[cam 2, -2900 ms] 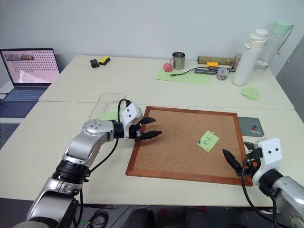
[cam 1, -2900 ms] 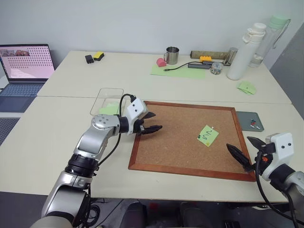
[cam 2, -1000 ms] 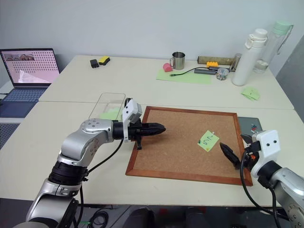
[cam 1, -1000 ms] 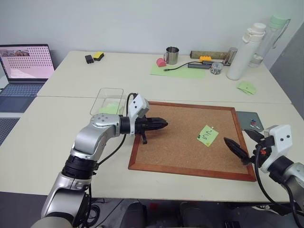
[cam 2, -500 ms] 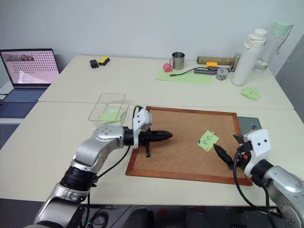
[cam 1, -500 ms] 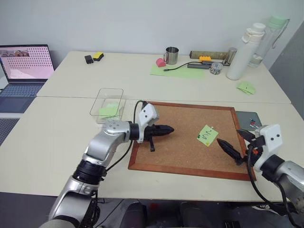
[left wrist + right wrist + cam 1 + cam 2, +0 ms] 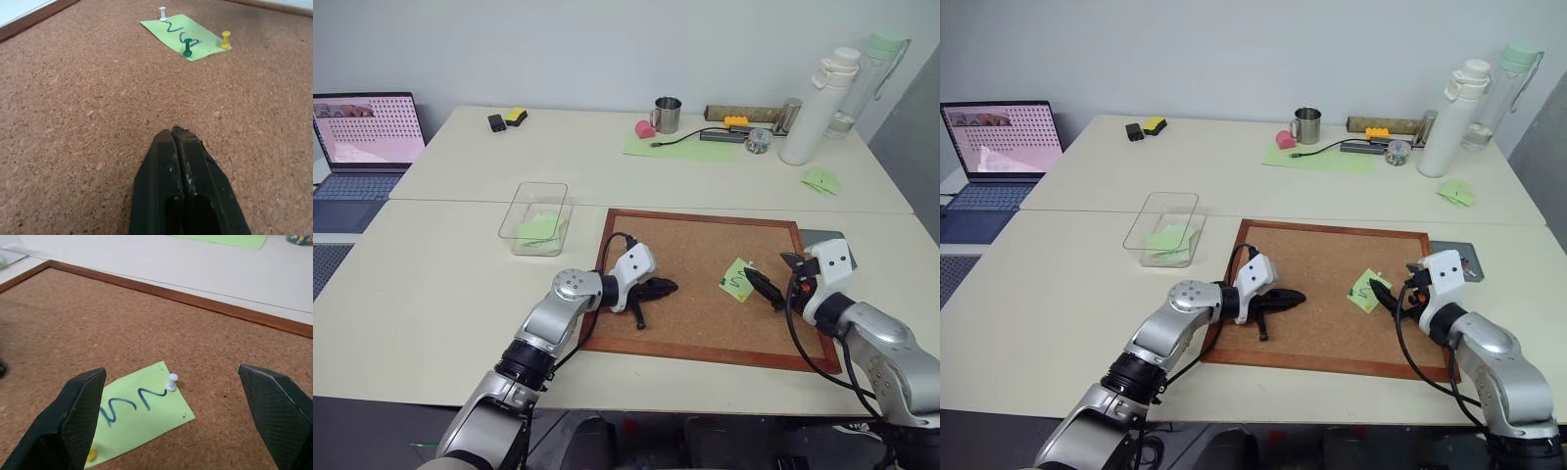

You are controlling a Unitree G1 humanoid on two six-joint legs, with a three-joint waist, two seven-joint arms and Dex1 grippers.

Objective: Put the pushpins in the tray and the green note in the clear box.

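Left wrist view gives us three pushpins [image 7: 163,13] in the green note [image 7: 186,36]: one white, one green, one yellow. We see the paper square lying flat on the grainy corkboard [image 7: 685,245], right of centre, corners pointing near and far. Our left pincer [image 7: 664,287] is pressed shut and empty over the cork; our right pincer [image 7: 183,416] gapes wide just beside the note. One clear box [image 7: 533,208] stands far left, one grey tray [image 7: 1457,257] right of the board.
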